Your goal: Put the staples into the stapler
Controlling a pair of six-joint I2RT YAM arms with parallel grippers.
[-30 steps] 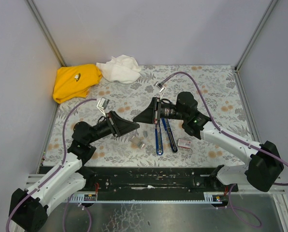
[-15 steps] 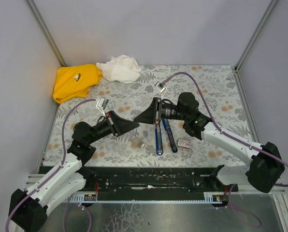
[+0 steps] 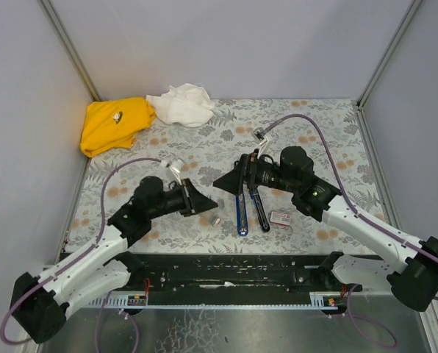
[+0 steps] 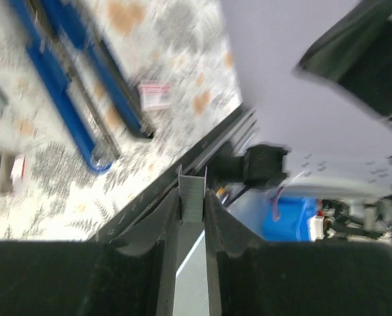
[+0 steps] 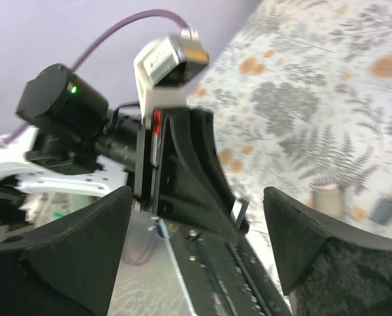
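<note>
Staple strip (image 4: 192, 189) pinched in left gripper (image 4: 193, 201), just left of the opened stapler (image 3: 240, 213).
Stapler: slim glossy blue-and-black arms splayed flat toward the table's near edge, long axes running far-to-near, hinge end by the right gripper (image 3: 221, 182), whose fingers are spread and empty. Strip: thin silvery-grey metal. Staple box (image 3: 280, 218): whitish card, red print, just right of the stapler.

High behind the arm bases, the overhead camera looks down and away over the whole table (image 3: 336, 125). The left wrist camera, close and rolled askew, faces right and toward the near edge past its own fingers (image 4: 225, 227), sharing the stapler (image 4: 54, 89) and staples box (image 4: 154, 95) with the overhead. The right wrist camera, close too, faces left, sharing the left gripper (image 5: 239, 214).
</note>
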